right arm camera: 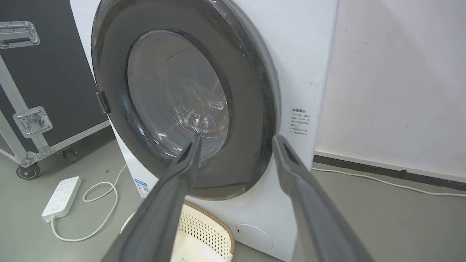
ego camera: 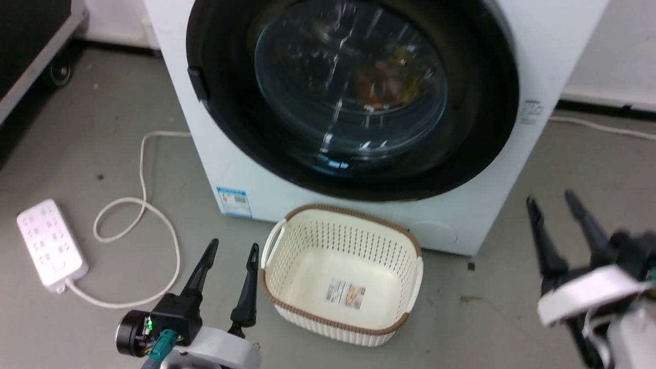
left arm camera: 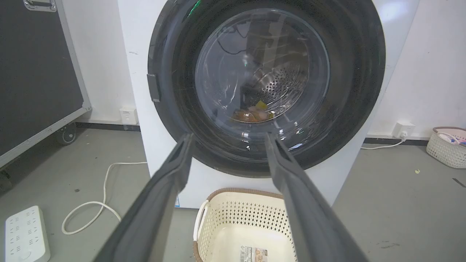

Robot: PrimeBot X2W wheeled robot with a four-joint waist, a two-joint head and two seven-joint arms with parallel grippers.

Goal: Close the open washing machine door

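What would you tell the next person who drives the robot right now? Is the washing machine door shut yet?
Left gripper: open and empty, well above the floor, pointing at the machine's front.
Right gripper: open and empty, off to the machine's right, touching nothing.
Washing machine door: looks flush against the white front in the head view and both wrist views. Coloured items show behind its glass.
Done: the door seems shut.
To do: probably nothing. The pictures can't show whether the latch caught, so a gentle press on the black ring would settle it.
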